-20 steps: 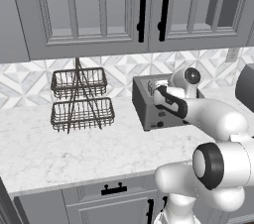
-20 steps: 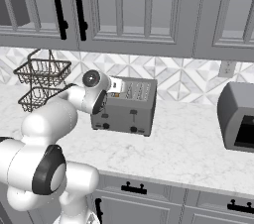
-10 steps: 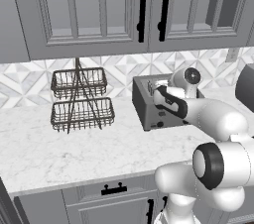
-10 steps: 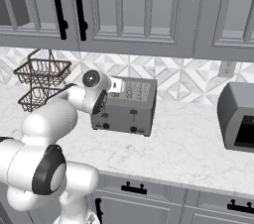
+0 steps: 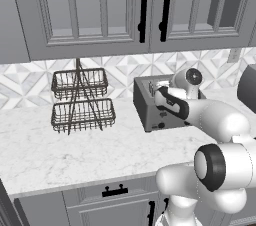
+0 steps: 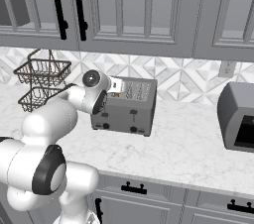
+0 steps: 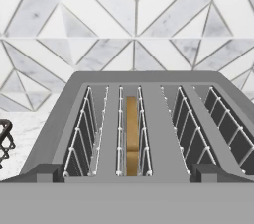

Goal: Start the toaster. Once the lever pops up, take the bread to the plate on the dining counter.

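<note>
Item one: my white two-finger gripper point(image 6: 115, 86), at the top front edge of the toaster, jaws spread wide and holding nothing. In the left base view my forearm crosses in front of that appliance.

Item two: boxy grey metal four-slot toaster point(image 6: 125, 108), standing on the white marble-look worktop point(image 6: 188, 148) near the wall. On its front face a small black lever point(image 6: 133, 114) sits in a vertical slot, with round black knobs point(image 6: 105, 126) low down beside it.

Item three: flat tan-brown slice of bread point(image 7: 131, 141), seen edge-on from my hand camera. It stands upright in the second slot from the left of the toaster point(image 7: 144, 134), sunk between the wire guides, its top below the slot rim. The other slots hold only wire guides.

Item four: two-tier dark wire basket stand point(image 5: 80, 101), on the worktop to the left of the toaster, well apart from it.

Item five: rounded grey appliance with a dark front opening point(image 6: 238, 117), on the worktop to the right, well apart from the toaster.

Item six: white-and-grey geometric tile backsplash point(image 7: 134, 20), directly behind the toaster.

Item seven: grey panelled wall cabinets with black bar handles point(image 5: 152, 7), above the backsplash.
</note>
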Motion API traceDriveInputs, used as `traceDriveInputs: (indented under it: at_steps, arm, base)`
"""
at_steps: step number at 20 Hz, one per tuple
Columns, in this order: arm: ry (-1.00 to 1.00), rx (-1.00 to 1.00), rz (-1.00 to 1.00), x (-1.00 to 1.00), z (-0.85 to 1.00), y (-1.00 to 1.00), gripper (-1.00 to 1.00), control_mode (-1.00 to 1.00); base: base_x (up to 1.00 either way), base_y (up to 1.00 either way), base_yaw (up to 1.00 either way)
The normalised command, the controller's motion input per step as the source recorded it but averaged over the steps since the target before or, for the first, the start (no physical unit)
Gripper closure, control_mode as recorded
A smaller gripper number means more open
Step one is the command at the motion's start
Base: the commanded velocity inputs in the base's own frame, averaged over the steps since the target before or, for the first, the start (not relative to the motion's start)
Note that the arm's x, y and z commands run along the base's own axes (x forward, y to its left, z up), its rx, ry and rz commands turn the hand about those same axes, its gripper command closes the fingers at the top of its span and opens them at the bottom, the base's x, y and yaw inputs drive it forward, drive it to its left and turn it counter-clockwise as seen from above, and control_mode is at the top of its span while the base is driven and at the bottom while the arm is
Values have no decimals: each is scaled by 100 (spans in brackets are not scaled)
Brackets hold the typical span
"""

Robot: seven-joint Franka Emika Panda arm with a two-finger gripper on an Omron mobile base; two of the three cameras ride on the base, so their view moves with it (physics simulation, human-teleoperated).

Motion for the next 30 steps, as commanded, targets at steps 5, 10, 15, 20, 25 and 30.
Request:
traceDriveInputs:
  at_steps: [5, 10, 15, 20, 25, 30]
  arm:
    - [0, 0, 0, 0, 0, 0, -100, -100]
    - [0, 0, 0, 0, 0, 0, -100, -100]
    - [0, 0, 0, 0, 0, 0, -100, -100]
    - [0, 0, 0, 0, 0, 0, -100, -100]
    - [0, 0, 0, 0, 0, 0, -100, -100]
    - [0, 0, 0, 0, 0, 0, -100, -100]
  base:
    - [0, 0, 0]
    - [0, 0, 0]
    - [0, 0, 0]
    - [0, 0, 0]
    - [0, 0, 0]
    - [0, 0, 0]
